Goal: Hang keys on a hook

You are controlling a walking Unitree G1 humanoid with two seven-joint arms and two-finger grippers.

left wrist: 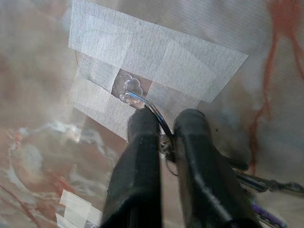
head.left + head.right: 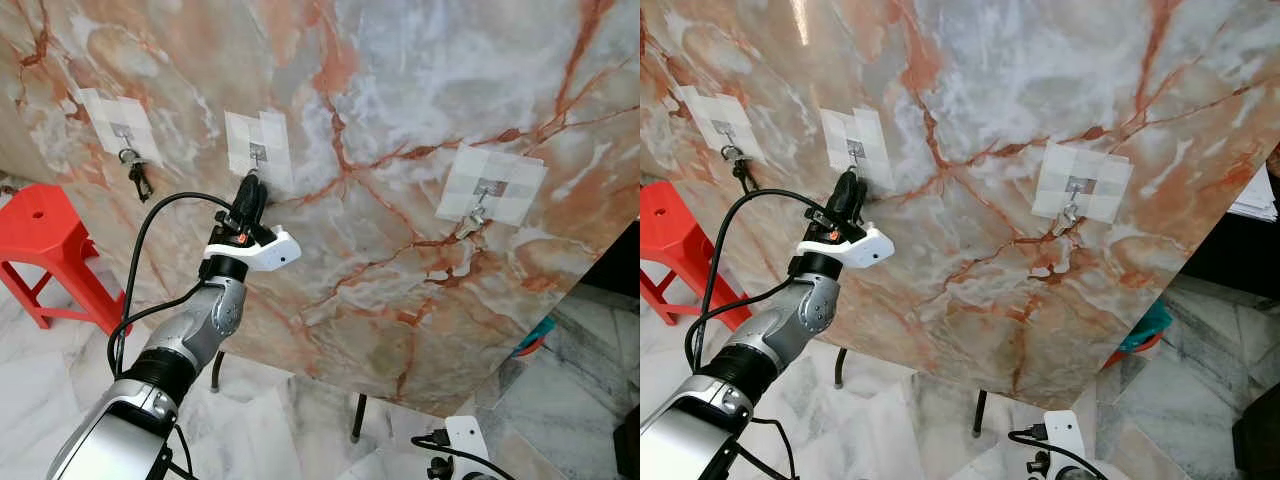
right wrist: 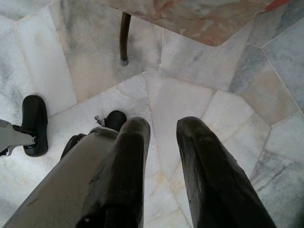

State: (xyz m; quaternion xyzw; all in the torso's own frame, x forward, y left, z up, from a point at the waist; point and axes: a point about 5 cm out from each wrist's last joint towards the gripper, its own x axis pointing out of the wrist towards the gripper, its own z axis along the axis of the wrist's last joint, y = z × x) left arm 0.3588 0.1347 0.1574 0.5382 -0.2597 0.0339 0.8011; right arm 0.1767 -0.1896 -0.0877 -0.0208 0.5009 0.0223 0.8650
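Three small hooks are taped to a tilted marble board (image 2: 400, 120). My left gripper (image 2: 250, 186) is raised to the middle hook (image 2: 257, 155), shut on a key ring (image 1: 159, 121). In the left wrist view the hook's wire reaches from its clear flower-shaped base to my fingertips, and the keys (image 1: 259, 183) trail beside my fingers (image 1: 137, 156). Another bunch of keys (image 2: 138, 178) hangs from the left hook (image 2: 124, 135). The right hook (image 2: 482, 200) is further along the board. My right gripper (image 3: 164, 128) hangs open over the floor.
A red plastic stool (image 2: 45, 235) stands on the left by the board. Thin dark legs (image 2: 358, 415) hold the board up over a marble tiled floor (image 3: 190, 61). A teal and orange object (image 2: 535, 338) lies at the lower right behind the board.
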